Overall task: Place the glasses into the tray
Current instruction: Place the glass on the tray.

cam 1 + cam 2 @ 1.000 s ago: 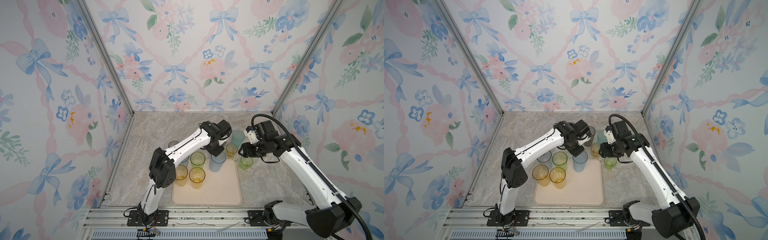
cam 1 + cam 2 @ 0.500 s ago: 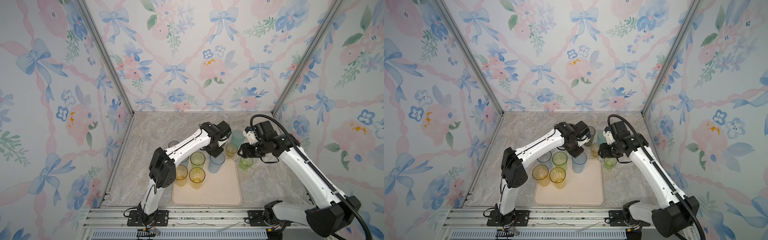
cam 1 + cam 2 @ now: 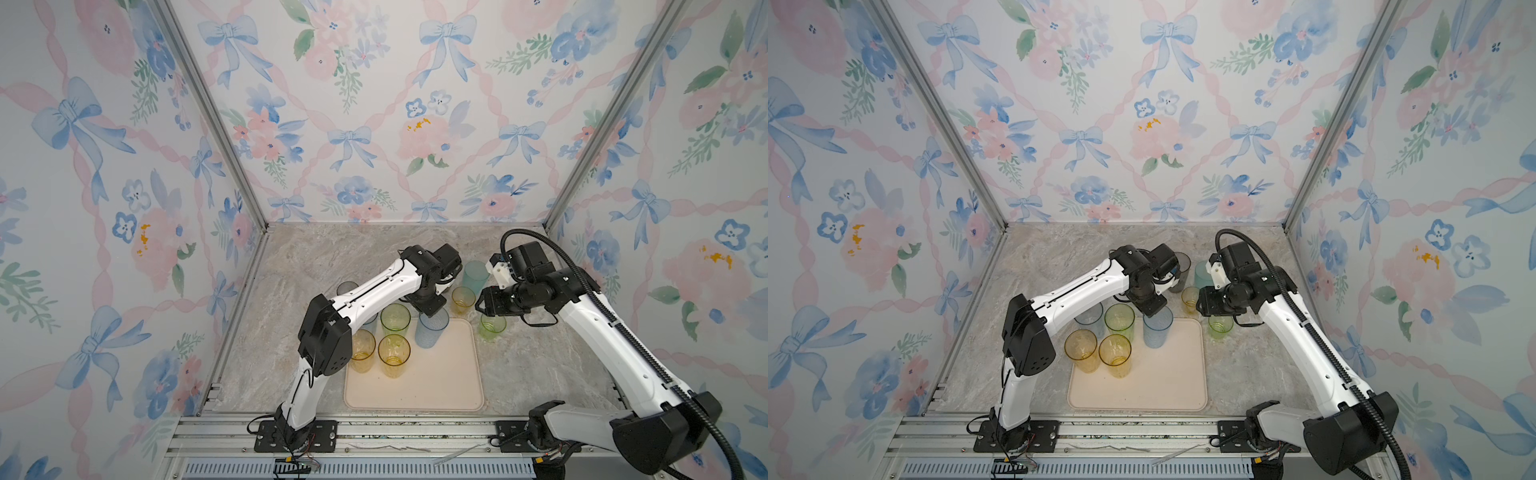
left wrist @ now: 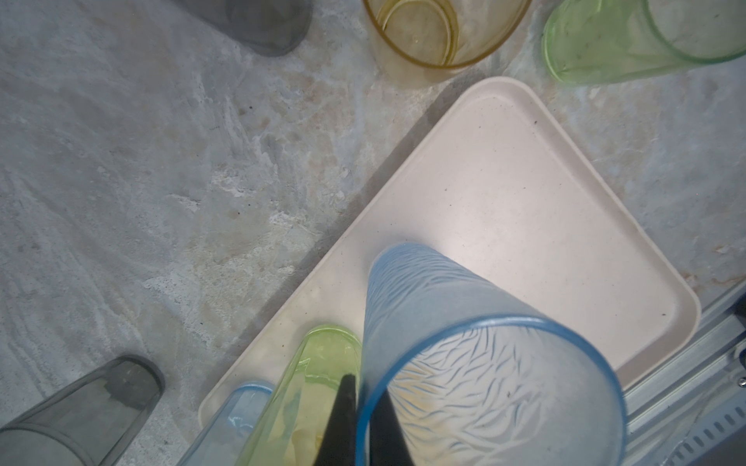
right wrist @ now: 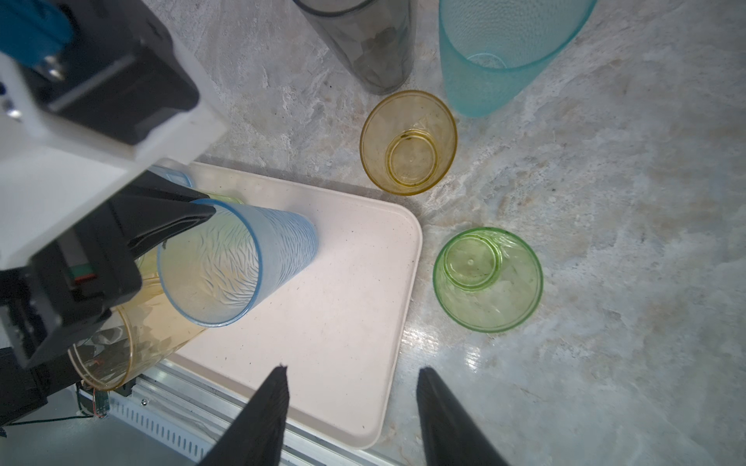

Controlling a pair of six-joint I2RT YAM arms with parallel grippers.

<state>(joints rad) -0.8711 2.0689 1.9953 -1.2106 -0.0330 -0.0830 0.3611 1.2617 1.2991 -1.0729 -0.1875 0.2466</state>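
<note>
Left wrist view: our left gripper (image 4: 364, 385) is clamped almost fully closed on the rim of the blue tumbler (image 4: 436, 306), one finger inside the mouth and one outside. The tumbler stands upright, mouth up, long axis roughly vertical, with its base over the tray (image 4: 524, 193) near the far edge. We can't tell if the base is down. A yellow-green tumbler (image 4: 319, 363) sits just beside it in the tray, so side clearance is tight.

We judge these light, thin-walled, stiff and probably plastic, with a smooth lip. A rim pinch can pivot or slip, so slow vertical moves look safest. The ribbed wall lower down should grip better across the body.

Right gripper (image 5: 351, 373) hangs about half open and empty above the tray's corner. The short green tumbler (image 5: 486, 278) and short amber tumbler (image 5: 407, 141) stand upright on the table (image 5: 605, 242) just outside the tray, with the teal tumbler (image 5: 504, 52) beyond them.
</note>
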